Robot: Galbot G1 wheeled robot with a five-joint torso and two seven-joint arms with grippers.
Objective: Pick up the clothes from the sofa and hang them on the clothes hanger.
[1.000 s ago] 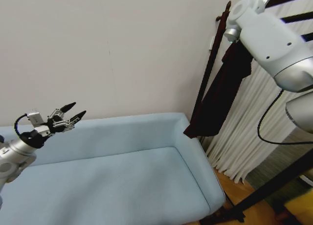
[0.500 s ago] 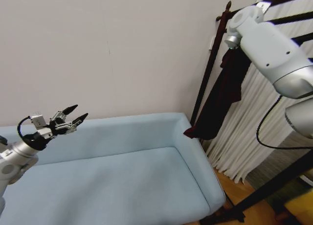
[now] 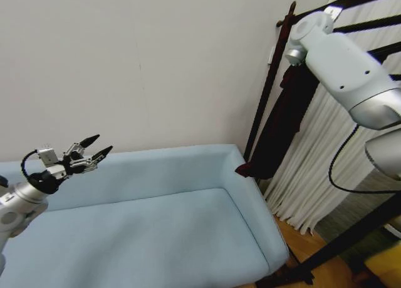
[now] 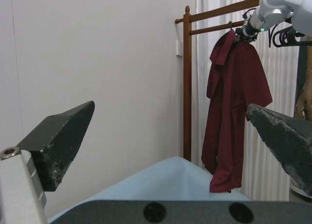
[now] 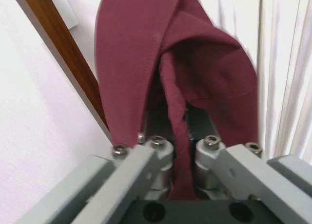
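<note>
The right gripper (image 4: 243, 33) is raised at the top of the wooden rack (image 3: 265, 95), beside the curtain (image 3: 313, 175); its jaws are closed on a fold of the dark red shirt (image 4: 235, 112); the shirt hangs down along the rack's post, its hem just off the sofa's (image 3: 156, 231) far corner; the left gripper (image 3: 101, 144) hovers in front of the sofa's backrest near the wall (image 3: 138, 62), its jaws spread wide and holding nothing.
</note>
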